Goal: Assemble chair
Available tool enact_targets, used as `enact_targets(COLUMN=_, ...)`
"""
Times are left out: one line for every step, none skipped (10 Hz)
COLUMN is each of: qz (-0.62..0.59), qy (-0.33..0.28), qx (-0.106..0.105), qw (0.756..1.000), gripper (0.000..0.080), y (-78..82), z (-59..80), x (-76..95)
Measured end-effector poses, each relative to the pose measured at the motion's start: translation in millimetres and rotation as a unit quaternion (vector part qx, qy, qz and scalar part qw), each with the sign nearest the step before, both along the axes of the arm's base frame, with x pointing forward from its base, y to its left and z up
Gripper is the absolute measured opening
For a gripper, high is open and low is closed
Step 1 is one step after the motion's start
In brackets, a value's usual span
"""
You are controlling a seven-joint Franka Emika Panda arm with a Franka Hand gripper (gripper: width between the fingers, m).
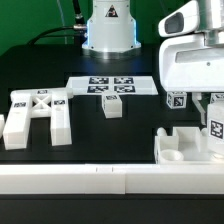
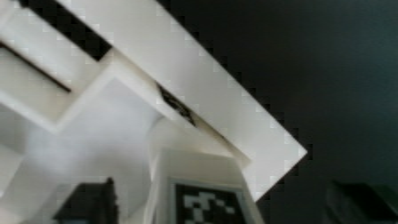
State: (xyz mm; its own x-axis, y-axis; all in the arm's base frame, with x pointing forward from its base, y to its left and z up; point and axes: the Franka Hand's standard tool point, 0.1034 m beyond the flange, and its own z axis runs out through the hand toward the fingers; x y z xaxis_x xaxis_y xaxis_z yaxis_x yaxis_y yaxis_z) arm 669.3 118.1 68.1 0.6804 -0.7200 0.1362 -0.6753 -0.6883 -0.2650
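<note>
The chair is in loose white tagged parts. At the exterior view's right lies the seat block [image 1: 185, 147], with an upright tagged part [image 1: 215, 126] standing on it. My gripper [image 1: 211, 108] hangs just above that part. In the wrist view the tagged part [image 2: 208, 196] stands between my dark fingers [image 2: 84, 203], and my gripper [image 2: 214, 208] is open with a gap on each side of it. A second tagged peg [image 1: 177, 100] stands just behind the seat block. The H-shaped piece [image 1: 40, 115] lies at the exterior view's left, and a small tagged block [image 1: 112, 106] sits mid-table.
The marker board [image 1: 112, 85] lies flat behind the small block, in front of the robot base [image 1: 108, 30]. A long white rail [image 1: 90, 181] runs along the table's front edge. A small white piece [image 1: 2, 124] lies at the far left edge.
</note>
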Motion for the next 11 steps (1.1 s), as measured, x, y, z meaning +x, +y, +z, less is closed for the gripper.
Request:
enact_targets(qz=0.043, qy=-0.002, qx=-0.014, qw=0.999, gripper=0.0614, y=-1.3, z=0.1, x=-0.2)
enact_targets(qz=0.103, qy=-0.007, qx=-0.032, qw=0.994, gripper=0.0642, y=-2.7, z=0.4, x=0.1)
enact_targets(qz=0.140, qy=-0.011, qx=-0.043, qw=0.989, gripper=0.0642, y=-4.1, z=0.3, x=0.2)
enact_targets(qz=0.170, qy=-0.013, qx=-0.052, qw=0.984, gripper=0.0648, y=-3.8, z=0.1, x=0.1)
enact_targets(qz=0.199, qy=-0.016, qx=-0.061, qw=0.978, gripper=0.0649, y=-4.0, z=0.1, x=0.1)
enact_targets(qz=0.220, qy=-0.018, qx=-0.067, qw=0.973, gripper=0.0649, y=-4.1, z=0.0, x=0.1)
enact_targets(qz=0.265, qy=-0.022, qx=-0.080, qw=0.961, gripper=0.0649, y=-4.1, z=-0.2, x=0.0)
enact_targets(qz=0.313, qy=-0.024, qx=-0.099, qw=0.944, gripper=0.0649, y=-0.3, z=-0.4, x=-0.9)
enact_targets(qz=0.355, qy=-0.027, qx=-0.115, qw=0.927, gripper=0.0649, y=2.9, z=1.1, x=-0.9)
enact_targets(qz=0.414, qy=-0.032, qx=-0.136, qw=0.900, gripper=0.0649, y=1.7, z=3.8, x=0.2)
enact_targets(qz=0.452, qy=-0.034, qx=-0.146, qw=0.879, gripper=0.0649, y=0.1, z=5.2, x=0.3)
